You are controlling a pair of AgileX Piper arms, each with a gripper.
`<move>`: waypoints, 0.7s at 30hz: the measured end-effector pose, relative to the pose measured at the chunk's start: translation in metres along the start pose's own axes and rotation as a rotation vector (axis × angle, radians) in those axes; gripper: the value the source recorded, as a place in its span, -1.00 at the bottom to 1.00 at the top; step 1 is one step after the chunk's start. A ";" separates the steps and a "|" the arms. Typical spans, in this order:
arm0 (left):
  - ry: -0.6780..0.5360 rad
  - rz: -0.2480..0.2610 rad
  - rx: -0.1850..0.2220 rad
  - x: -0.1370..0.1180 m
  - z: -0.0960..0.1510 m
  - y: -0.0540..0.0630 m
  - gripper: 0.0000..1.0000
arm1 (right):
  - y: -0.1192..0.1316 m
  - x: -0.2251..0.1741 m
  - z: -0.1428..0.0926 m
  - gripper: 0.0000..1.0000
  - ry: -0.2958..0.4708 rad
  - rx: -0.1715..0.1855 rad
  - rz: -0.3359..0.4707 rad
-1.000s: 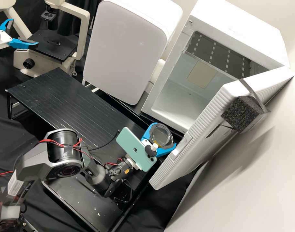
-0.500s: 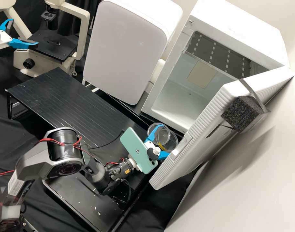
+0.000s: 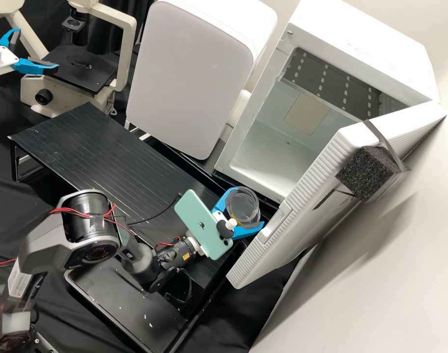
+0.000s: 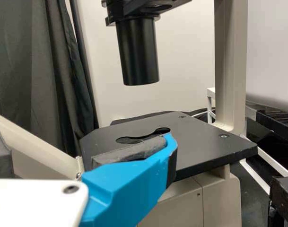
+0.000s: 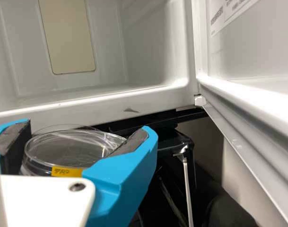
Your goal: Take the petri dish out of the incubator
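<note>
White, blue-fingered right gripper (image 5: 88, 130) pinching clear, round, yellow-labelled petri dish (image 5: 70, 147) by its sides, uneven squeeze possibly tipping it loose.

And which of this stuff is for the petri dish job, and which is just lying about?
For the job:
- petri dish, at the right gripper
- incubator, door open

Just there:
- microscope, by the open left gripper
- white-fronted box

One table (image 3: 101, 147), one incubator (image 3: 361, 54), one microscope (image 3: 82, 73), one foam block (image 3: 363, 171). Two phones (image 3: 202, 218), two claws (image 3: 250, 207), at least one petri dish (image 5: 70, 149).
</note>
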 end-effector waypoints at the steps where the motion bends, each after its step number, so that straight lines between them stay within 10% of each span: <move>1: 0.000 0.000 0.000 0.000 0.000 0.000 1.00 | 0.000 -0.001 0.000 -1.00 -0.003 0.000 -0.002; 21: 0.000 0.000 0.000 0.000 0.000 0.000 1.00 | -0.001 -0.005 -0.008 -1.00 0.005 -0.006 -0.010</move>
